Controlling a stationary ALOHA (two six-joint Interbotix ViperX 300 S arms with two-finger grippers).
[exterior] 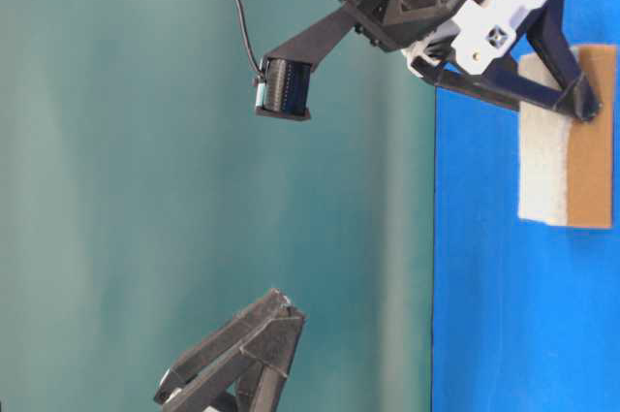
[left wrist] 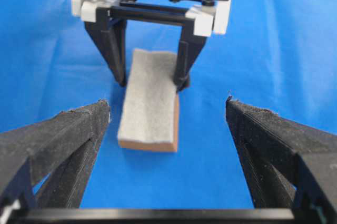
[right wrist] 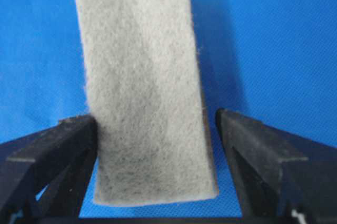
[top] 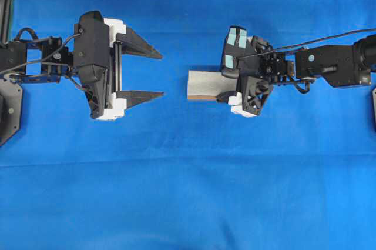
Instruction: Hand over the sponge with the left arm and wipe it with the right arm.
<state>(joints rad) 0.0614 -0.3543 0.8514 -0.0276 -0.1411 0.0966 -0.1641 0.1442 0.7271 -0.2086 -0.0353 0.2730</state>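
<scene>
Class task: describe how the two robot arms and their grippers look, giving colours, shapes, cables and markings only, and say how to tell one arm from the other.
Both are black jointed arms with black cables. The left arm's gripper has a plain black housing, white blocks at the finger bases and two pointed black triangular fingers. The right arm's gripper has pale teal patches on its housing, white finger mounts and similar black fingers.

2 black arms [top: 59, 56], teal-patched right [top: 335, 62]

One sponge [top: 205, 83], two arms, four fingers [top: 141, 45].
</scene>
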